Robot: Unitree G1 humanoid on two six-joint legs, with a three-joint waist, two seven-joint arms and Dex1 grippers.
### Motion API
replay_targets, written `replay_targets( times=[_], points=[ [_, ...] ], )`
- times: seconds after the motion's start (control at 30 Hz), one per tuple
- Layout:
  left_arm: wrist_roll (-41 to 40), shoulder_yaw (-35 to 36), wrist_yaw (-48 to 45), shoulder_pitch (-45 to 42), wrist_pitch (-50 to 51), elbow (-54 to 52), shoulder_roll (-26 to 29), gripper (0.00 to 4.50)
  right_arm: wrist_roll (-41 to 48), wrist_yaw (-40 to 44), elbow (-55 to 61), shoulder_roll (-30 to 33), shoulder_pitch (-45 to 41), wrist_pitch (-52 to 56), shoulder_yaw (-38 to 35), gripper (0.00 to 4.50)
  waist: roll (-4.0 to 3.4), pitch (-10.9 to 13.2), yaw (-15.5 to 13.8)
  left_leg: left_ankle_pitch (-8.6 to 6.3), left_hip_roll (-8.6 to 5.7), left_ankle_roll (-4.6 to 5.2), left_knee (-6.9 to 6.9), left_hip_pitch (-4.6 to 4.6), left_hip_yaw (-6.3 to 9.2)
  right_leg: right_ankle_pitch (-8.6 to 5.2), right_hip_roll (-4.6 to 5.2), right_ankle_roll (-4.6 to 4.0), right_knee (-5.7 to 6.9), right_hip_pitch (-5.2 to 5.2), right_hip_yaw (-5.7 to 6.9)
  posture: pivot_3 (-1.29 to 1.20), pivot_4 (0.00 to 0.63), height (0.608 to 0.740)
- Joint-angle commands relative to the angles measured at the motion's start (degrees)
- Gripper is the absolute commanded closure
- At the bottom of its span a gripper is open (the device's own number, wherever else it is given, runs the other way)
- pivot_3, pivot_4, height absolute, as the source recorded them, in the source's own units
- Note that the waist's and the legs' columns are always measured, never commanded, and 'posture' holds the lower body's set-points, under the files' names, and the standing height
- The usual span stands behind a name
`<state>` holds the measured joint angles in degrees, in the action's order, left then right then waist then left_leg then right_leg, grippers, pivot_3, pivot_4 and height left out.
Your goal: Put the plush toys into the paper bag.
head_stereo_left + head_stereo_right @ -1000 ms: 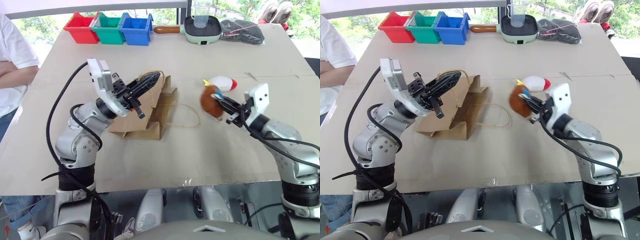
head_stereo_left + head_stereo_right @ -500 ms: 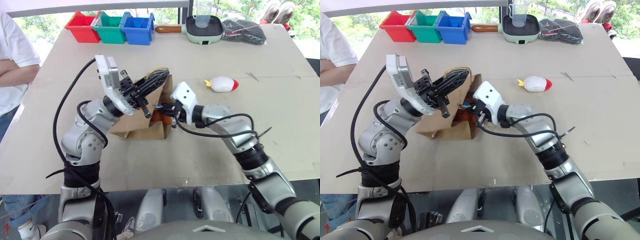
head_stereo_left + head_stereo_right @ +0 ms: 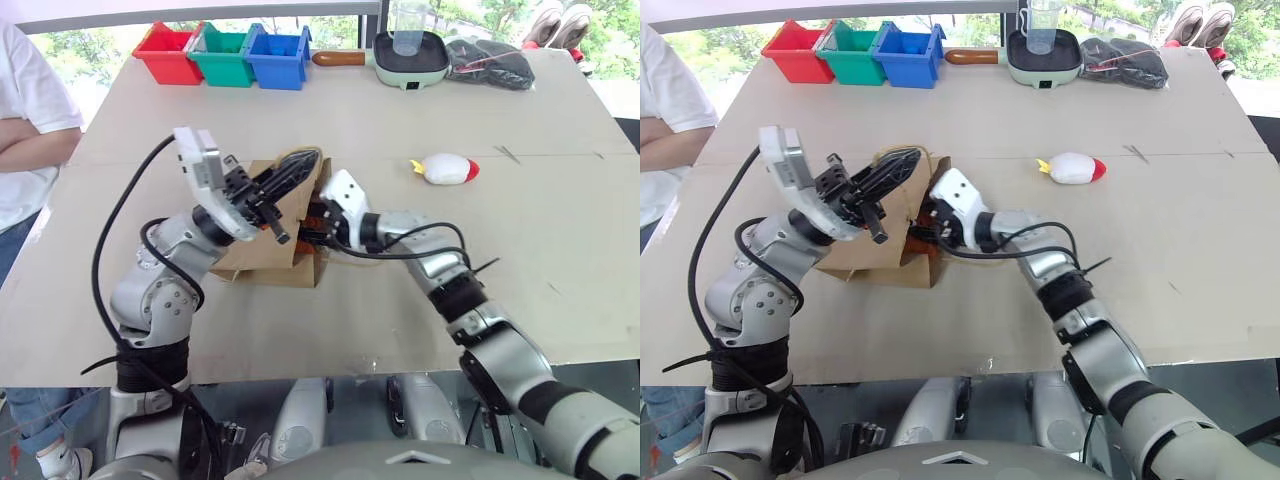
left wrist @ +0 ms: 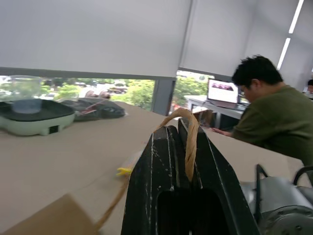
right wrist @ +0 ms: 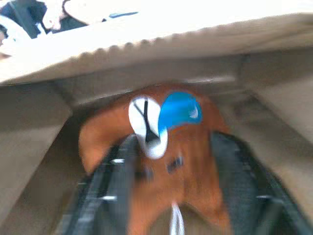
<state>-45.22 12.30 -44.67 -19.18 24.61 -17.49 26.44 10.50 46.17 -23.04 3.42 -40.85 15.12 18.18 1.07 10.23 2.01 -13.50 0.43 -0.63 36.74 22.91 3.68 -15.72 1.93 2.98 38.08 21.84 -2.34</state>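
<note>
Right pincer [image 5: 188,196] has carried brown plush [image 5: 161,142] into paper bag [image 3: 275,262], fingers spread.

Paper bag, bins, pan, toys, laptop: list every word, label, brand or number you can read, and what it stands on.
None can be read.
Paper bag: plain brown, no print visible.
Red, green and blue bins: no labels visible.
Pan: a small mark on its front, too small to read.
Laptop screen behind the person: lit, content too blurred to read.
Brown plush toy and white plush toy: no tags readable.
</note>
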Motion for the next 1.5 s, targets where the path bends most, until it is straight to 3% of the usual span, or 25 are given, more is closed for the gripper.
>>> replay_targets(
  times=[0.03, 0.3, 0.47, 0.67, 0.87, 0.97, 1.17, 1.3, 1.4, 1.5],
  points=[
    [-1.38, 1.74, 0.2, 0.06, -1.24, -1.82, -0.14, 4.5, 1.75, 1.12, 10.31, 2.77, 2.65, 3.54, -1.79, 0.93, 0.0, 0.0, 0.05, 0.0, 0.0, 0.0, 0.0, 0.0, -0.02, 0.0, 0.0, 0.0, 0.0, 0.0, -0.02, 0.0, 0.15, 0.74],
    [-1.08, 1.69, 0.44, -1.69, -2.09, 0.21, -2.05, 4.5, 3.13, -2.17, 27.98, 10.62, 6.57, 11.71, -7.24, 0.93, -0.02, 0.02, 0.19, 0.0, 0.05, 0.0, -0.02, -0.03, -0.02, 0.0, -0.07, 0.0, 0.05, 0.01, -0.01, 0.0, 0.15, 0.74],
    [-1.32, 2.07, 1.59, -2.49, -2.68, 0.38, -2.92, 4.5, -2.31, -6.62, 29.03, 18.2, 4.45, 12.03, -10.13, 0.93, -0.02, 0.02, -0.08, 0.0, -0.04, 0.01, 0.01, 0.0, -0.07, 0.0, 0.03, 0.01, -0.01, -0.01, -0.04, 0.0, 0.15, 0.74],
    [-1.67, 2.08, 2.69, -3.21, -2.55, -0.13, -3.74, 4.5, -9.53, -12.85, 15.61, 24.14, -1.56, 11.05, -11.01, 0.93, -0.01, 0.01, 0.25, 0.0, -0.02, 0.01, -0.01, -0.02, -0.24, 0.0, -0.02, 0.01, 0.0, -0.01, -0.05, 0.0, 0.15, 0.74],
    [-1.08, 1.36, 3.62, -3.44, -3.23, -0.53, -4.7, 4.5, -17.75, -17.19, -17.97, 21.78, -14.31, 4.33, -5.86, 0.93, -0.03, 0.03, 0.42, 0.0, -0.02, 0.0, -0.02, -0.01, -0.43, 0.01, -0.02, 0.0, -0.02, 0.01, -0.11, 0.0, 0.15, 0.74],
    [-0.17, 1.13, 4.52, -3.14, -4.08, -1.51, -5.05, 4.5, -19.53, -17.57, -26.58, 20.79, -16.91, 0.06, -5.26, 1.7, -0.02, 0.02, 0.38, 0.0, -0.01, 0.0, -0.08, 0.0, -0.43, 0.0, -0.02, -0.01, -0.08, 0.01, -0.11, 0.0, 0.15, 0.74],
    [0.76, 0.53, 6.73, -3.12, -5.34, -2.68, -6.52, 4.5, -18.67, -16.11, -28.57, 20.7, -17.18, -2.43, -7.38, 4.36, 0.03, -0.01, 0.35, 0.0, -0.02, 0.0, -0.01, -0.02, -0.4, 0.01, 0.0, 0.0, -0.06, -0.03, -0.12, 0.0, 0.15, 0.74],
    [0.44, -0.88, 7.91, -6.6, -6.24, -1.25, -9.46, 4.5, -17.72, -18.61, -19.75, 21.3, -14.48, -1.76, -10.38, 4.47, 0.03, -0.01, 0.21, 0.0, -0.02, 0.0, 0.0, -0.02, -0.36, 0.01, -0.01, 0.0, -0.01, -0.04, -0.08, 0.0, 0.15, 0.74],
    [-1.63, -0.82, 9.73, -12.75, -5.83, -0.69, -11.96, 4.5, -14.45, -21.04, -2.38, 21.35, -10.09, 4.85, -15.76, 4.47, 0.03, 0.03, -0.27, 0.01, -0.03, 0.0, 0.1, 0.18, -0.27, 0.01, -0.01, 0.01, -0.04, 0.02, 0.04, 0.0, 0.15, 0.74],
    [-4.33, 0.97, 9.66, -12.1, -3.04, -3.25, -9.6, 4.5, -10.78, -21.72, 12.85, 21.67, -8.49, 14.18, -20.44, 4.47, -0.04, 0.0, 0.12, 0.12, -0.01, -0.2, 0.34, 0.8, -0.17, 0.05, -0.01, 0.07, 0.12, 0.63, -0.01, 0.0, 0.15, 0.74]
  ],
)
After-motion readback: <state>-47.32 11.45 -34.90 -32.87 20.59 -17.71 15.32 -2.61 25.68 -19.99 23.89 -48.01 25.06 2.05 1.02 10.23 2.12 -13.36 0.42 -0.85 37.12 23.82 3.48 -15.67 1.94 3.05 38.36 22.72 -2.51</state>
